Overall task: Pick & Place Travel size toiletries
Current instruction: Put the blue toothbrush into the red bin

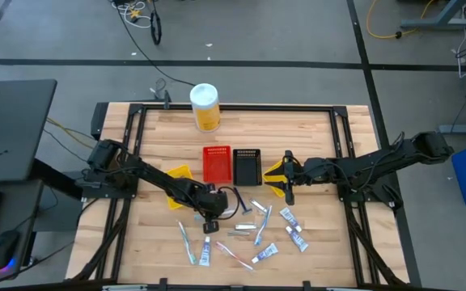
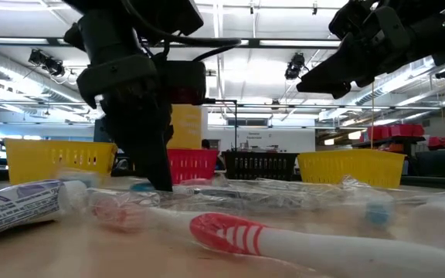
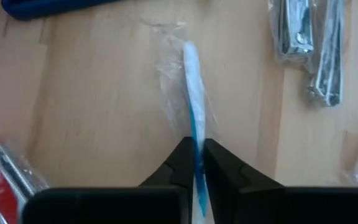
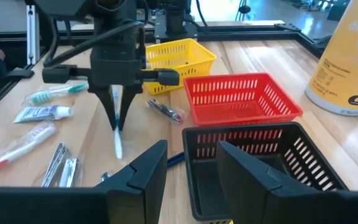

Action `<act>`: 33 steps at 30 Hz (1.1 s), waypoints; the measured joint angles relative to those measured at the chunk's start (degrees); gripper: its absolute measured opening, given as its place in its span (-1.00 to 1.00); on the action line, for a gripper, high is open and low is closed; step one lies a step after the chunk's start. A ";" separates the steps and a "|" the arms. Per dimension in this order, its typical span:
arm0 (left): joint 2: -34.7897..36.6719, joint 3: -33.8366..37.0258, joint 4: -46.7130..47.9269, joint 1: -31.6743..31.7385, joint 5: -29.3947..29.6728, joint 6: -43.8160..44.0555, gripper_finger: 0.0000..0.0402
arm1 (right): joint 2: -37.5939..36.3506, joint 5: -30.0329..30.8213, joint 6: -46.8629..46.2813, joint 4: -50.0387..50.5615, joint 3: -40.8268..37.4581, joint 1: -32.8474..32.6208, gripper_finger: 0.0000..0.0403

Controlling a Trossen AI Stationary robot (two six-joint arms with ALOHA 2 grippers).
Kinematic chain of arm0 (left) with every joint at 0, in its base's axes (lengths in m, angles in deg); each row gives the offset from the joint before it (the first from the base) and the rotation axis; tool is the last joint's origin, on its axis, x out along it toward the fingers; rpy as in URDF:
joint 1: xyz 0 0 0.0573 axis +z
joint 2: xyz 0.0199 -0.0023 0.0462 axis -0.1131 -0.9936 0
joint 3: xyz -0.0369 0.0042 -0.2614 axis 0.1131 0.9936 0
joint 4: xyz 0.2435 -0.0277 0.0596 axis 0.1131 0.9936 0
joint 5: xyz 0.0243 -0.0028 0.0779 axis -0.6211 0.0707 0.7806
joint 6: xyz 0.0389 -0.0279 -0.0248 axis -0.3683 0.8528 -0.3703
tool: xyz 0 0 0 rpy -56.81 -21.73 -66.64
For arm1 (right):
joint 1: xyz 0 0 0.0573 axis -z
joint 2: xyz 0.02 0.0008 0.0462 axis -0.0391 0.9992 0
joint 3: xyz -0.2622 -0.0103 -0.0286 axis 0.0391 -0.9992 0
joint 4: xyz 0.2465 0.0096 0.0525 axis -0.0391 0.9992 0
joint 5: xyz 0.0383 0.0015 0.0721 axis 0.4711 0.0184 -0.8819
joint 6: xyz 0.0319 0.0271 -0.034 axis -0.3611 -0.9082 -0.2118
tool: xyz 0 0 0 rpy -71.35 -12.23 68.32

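Note:
My left gripper (image 1: 209,223) stands over the middle of the table, pointing down, shut on a white and blue toothbrush (image 3: 192,81) in a clear wrapper. It also shows in the right wrist view (image 4: 116,121). Other toiletries lie around it on the wood: white tubes (image 1: 290,218), toothbrushes (image 1: 186,242) and wrapped metal pieces (image 3: 309,43). My right gripper (image 4: 191,165) is open and empty, held above the yellow bin beside the black bin (image 4: 253,155). My left gripper pinches the toothbrush's handle (image 3: 197,163) between its two fingers (image 3: 180,165), coming from above and pointing down. The toothbrush lies about flat across the fingertips. It is at the table; whether it touches, I cannot tell.
A yellow bin (image 1: 180,174), a red bin (image 1: 217,164), the black bin (image 1: 247,166) and a second yellow bin (image 1: 273,171) stand in a row across the table's middle. A tall yellow canister (image 1: 205,107) with a white lid stands at the far edge.

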 joint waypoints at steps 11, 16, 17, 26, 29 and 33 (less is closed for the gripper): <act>-0.04 -17.73 30.42 0.21 7.80 -16.48 -0.90 | 0.00 0.04 0.00 0.09 0.00 0.01 -0.28; -0.04 -26.28 43.62 1.89 16.10 -34.21 -0.89 | 0.00 0.04 0.00 0.08 0.00 0.00 -0.27; -0.04 -27.40 44.79 2.50 17.16 -38.86 -0.89 | 0.00 0.04 0.00 0.07 0.00 0.00 -0.27; -0.02 -28.08 41.02 10.89 10.02 -78.04 -0.89 | 0.00 0.06 0.00 -0.04 0.00 0.00 -0.28; -0.04 -27.15 40.55 14.07 6.12 -84.86 -0.89 | 0.00 0.05 0.01 -0.09 0.00 0.00 -0.28; -0.09 -27.09 39.15 17.68 1.55 -86.49 -0.90 | 0.00 0.06 0.02 -0.06 0.00 0.00 -0.27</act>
